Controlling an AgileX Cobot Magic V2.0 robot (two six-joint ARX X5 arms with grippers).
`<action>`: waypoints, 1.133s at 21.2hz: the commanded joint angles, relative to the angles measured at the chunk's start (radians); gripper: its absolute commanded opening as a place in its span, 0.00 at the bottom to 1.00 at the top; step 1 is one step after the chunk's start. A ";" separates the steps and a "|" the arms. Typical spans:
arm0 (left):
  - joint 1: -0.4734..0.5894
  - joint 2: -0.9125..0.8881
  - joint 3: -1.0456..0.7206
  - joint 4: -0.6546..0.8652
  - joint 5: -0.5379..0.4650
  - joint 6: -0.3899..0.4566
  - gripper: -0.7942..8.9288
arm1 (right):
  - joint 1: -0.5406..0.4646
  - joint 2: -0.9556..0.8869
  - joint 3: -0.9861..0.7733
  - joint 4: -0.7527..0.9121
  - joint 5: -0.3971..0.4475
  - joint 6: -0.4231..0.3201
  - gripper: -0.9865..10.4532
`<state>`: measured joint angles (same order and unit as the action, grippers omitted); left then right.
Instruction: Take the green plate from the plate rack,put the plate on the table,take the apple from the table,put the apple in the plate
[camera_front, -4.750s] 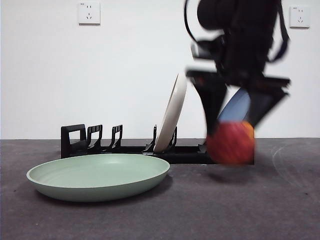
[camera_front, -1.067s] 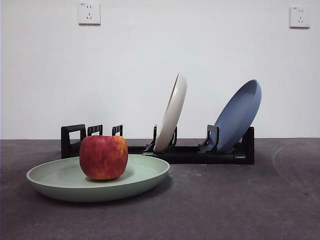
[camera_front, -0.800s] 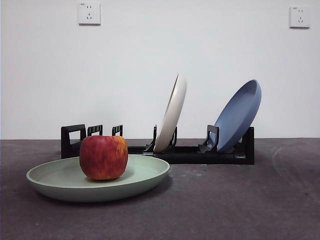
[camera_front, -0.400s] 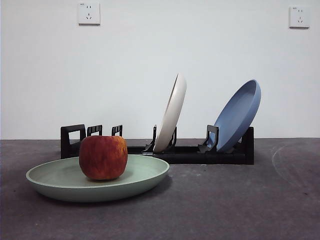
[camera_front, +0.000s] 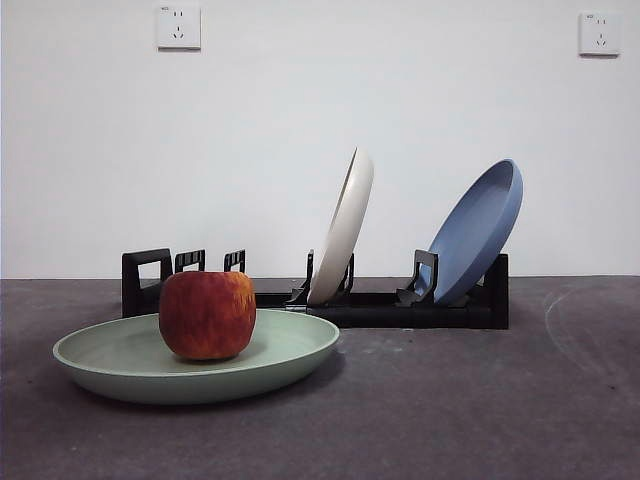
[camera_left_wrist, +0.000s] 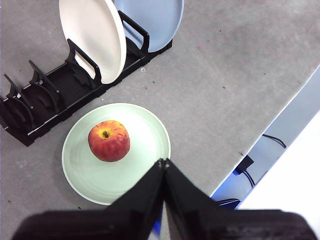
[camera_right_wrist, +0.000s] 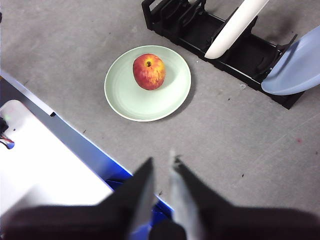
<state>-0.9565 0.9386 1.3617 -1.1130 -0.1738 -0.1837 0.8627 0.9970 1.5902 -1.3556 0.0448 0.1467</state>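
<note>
Apple resting in green plate near table edge: firm, smooth, rollable; best pinched across its sides. Left fingers closed, right fingers narrow, both empty.

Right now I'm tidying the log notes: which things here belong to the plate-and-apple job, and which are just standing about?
Job: green plate, flat on the table; apple resting in it; plate rack behind.

Standing about: cream plate and blue plate, both leaning in the rack; two wall sockets.
</note>
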 joint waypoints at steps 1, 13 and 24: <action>-0.001 -0.003 -0.001 0.008 -0.007 0.005 0.07 | 0.000 -0.002 -0.008 -0.024 0.001 0.039 0.09; 0.001 0.027 -0.001 0.011 -0.003 0.001 0.08 | 0.000 0.016 -0.007 -0.023 0.016 0.052 0.09; 0.690 -0.160 -0.167 0.393 0.293 -0.070 0.08 | 0.000 0.021 -0.007 -0.023 0.016 0.052 0.09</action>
<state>-0.2775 0.7929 1.2240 -0.7910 0.1143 -0.2478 0.8627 1.0145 1.5902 -1.3556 0.0566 0.1879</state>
